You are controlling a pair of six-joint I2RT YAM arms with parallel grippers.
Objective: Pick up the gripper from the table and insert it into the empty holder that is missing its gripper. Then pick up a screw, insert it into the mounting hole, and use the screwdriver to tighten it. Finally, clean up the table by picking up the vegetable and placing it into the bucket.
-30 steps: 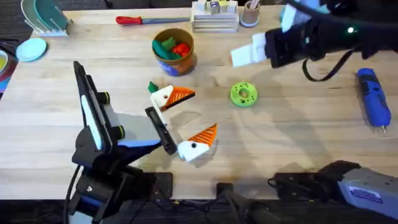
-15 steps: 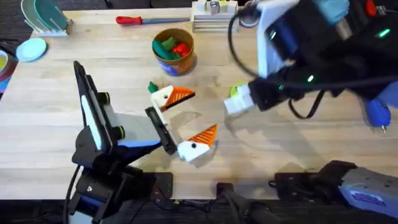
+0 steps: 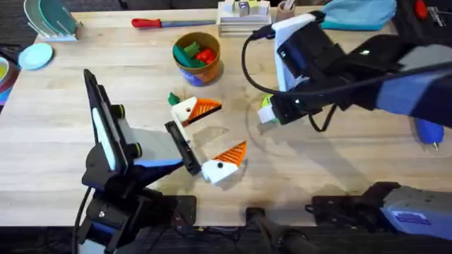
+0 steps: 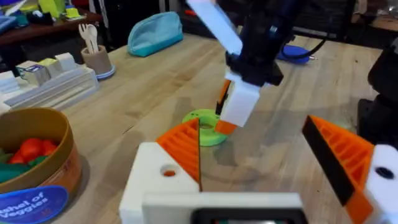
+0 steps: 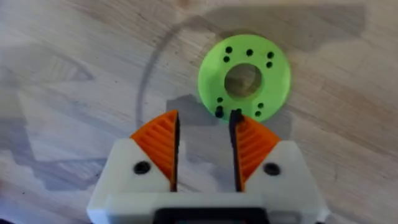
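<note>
Right claw poised over green disc

Fingers of my right gripper (image 5: 204, 124) stand a little apart with nothing between the orange pads, their tips just at the near rim of the lime-green disc (image 5: 244, 78), which lies flat on the table (image 3: 339, 176). From overhead that arm reaches in across the right half of the table, angled down to the disc.

My left gripper (image 3: 232, 125) is spread wide and holds nothing. Each of its two white finger bases carries an orange ribbed wedge: one finger (image 3: 195, 109) lies nearer the bucket, the other (image 3: 224, 161) nearer my bases (which of the two wedges is the task's piece, I cannot tell).

The vegetable (image 3: 173, 99), small and dark green, lies on the wood just beside the back of the farther left finger, touching it or nearly so. The bucket (image 3: 198, 69) stands upright beyond it, near the table's far edge, with green and red toy pieces inside. A red-handled screwdriver (image 3: 158, 22) lies along the far edge, well apart from both grippers
</note>
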